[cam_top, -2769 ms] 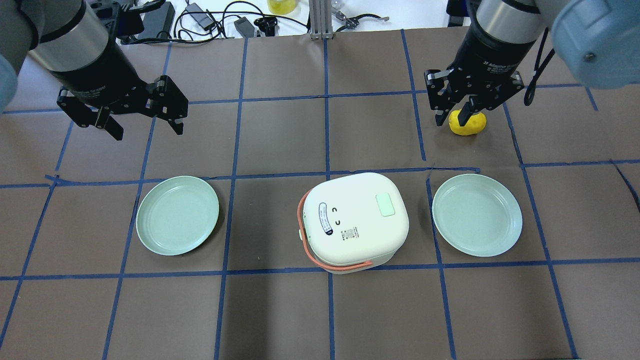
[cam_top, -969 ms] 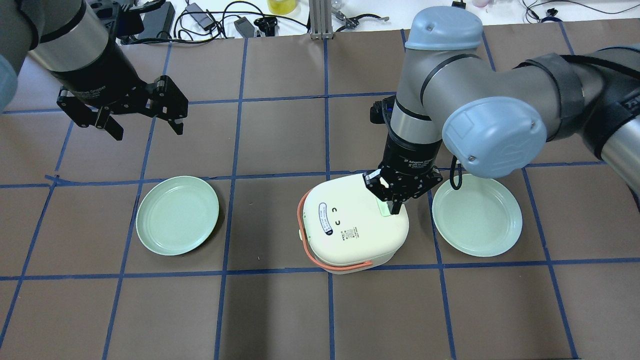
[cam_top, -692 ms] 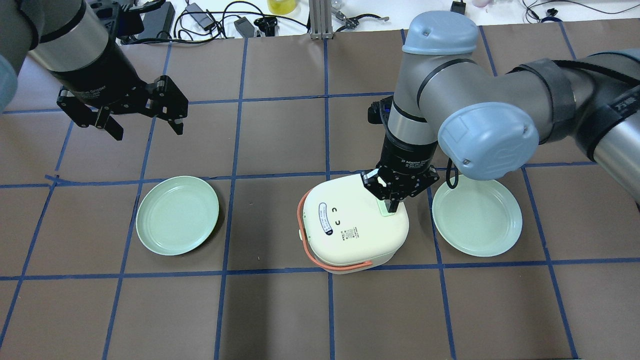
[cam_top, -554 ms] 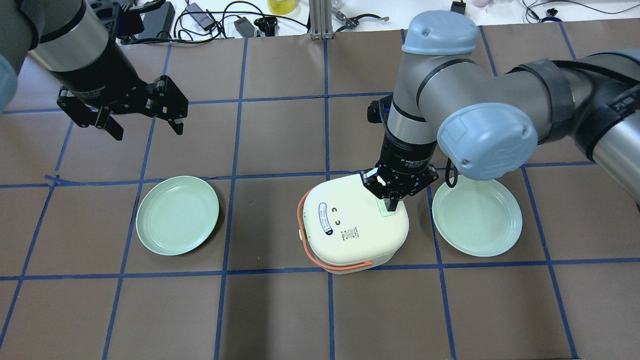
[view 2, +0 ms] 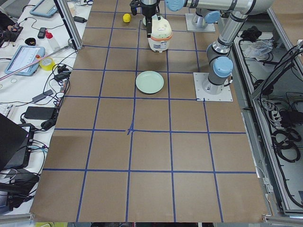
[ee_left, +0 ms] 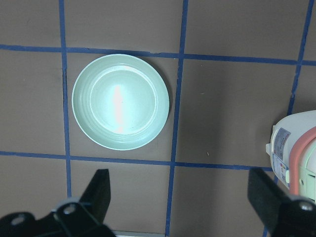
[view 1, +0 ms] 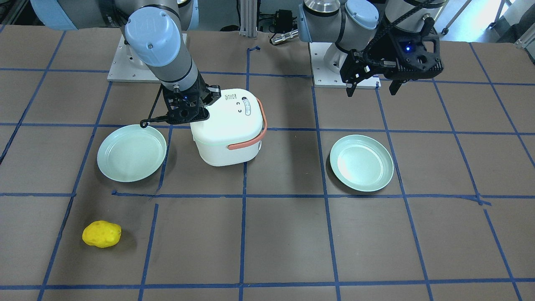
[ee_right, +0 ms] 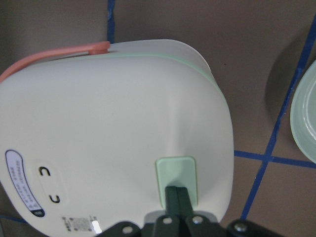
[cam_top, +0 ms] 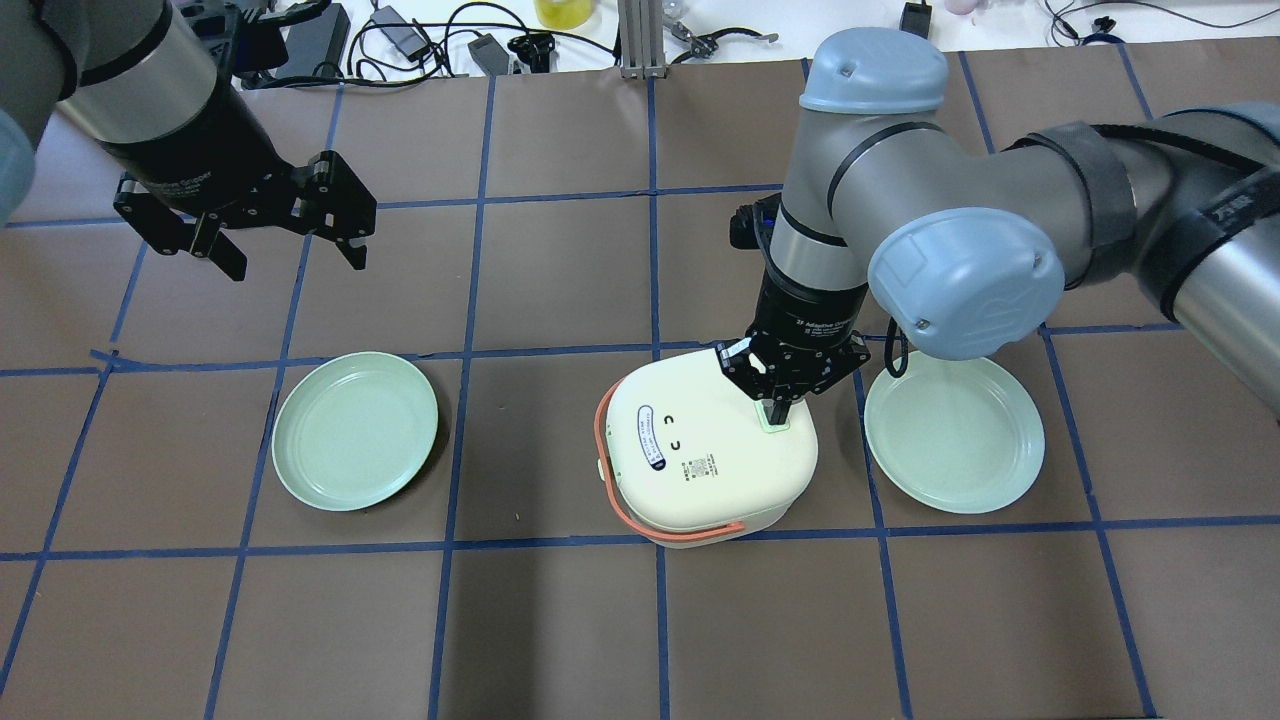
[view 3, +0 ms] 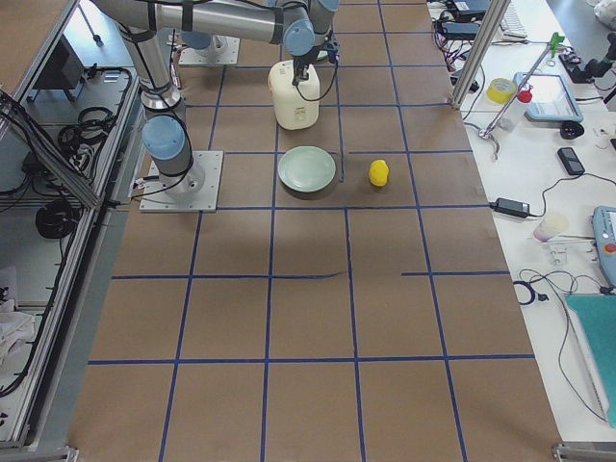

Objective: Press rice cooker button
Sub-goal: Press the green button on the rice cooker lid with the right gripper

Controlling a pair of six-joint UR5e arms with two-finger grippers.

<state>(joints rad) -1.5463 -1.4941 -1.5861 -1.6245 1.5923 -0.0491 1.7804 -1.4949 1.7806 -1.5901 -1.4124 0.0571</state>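
Note:
The white rice cooker (cam_top: 700,470) with a salmon handle stands mid-table between two plates. It also shows in the front view (view 1: 228,125) and the right wrist view (ee_right: 113,133). Its pale green button (ee_right: 176,170) sits on the lid's right side (cam_top: 773,424). My right gripper (cam_top: 778,408) is shut and points down at a slant. Its joined tips sit on the button's near part in the right wrist view (ee_right: 177,195). My left gripper (cam_top: 295,262) is open and empty. It hovers far to the left, above the table (ee_left: 180,197).
A pale green plate (cam_top: 355,430) lies left of the cooker. A second plate (cam_top: 955,430) lies right of it, close to my right wrist. A yellow lemon-like thing (view 1: 101,234) lies on the operators' side. Cables and tools line the far edge.
My right arm left the yellow thing on the operators' side, shut its gripper and came down over the cooker's button. In the last second the tips shifted slightly left. The left arm stayed still.

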